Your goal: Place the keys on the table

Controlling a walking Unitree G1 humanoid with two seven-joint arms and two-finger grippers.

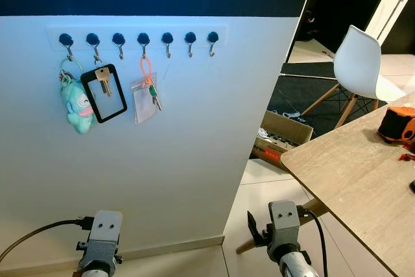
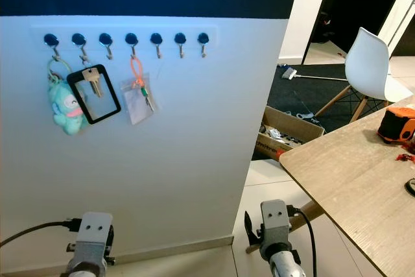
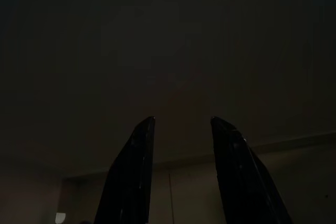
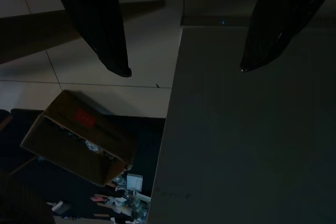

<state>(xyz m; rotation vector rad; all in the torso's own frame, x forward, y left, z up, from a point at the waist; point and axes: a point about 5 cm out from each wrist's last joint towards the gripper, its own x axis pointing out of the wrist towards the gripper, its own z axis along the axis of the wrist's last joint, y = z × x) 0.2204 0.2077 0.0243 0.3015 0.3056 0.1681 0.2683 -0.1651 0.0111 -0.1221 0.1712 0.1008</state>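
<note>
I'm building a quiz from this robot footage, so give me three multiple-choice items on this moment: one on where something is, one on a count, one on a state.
1. Where does the orange loop with the small key hang?
A. On the fourth hook from the robot's left
B. On the last hook
C. On the table

2. How many hooks does the wall rack have?
A. Five
B. Seven
C. Nine

3. How do the right gripper's fingers stand?
A. Shut on a key
B. Shut on nothing
C. Apart, holding nothing

Answers: 1 A, the orange loop hangs from the fourth hook of the rack, beside the black card holder. 2 B, seven dark hooks show in a row. 3 C, the right gripper shows a wide gap between its fingers, with only floor and wall behind.
</note>
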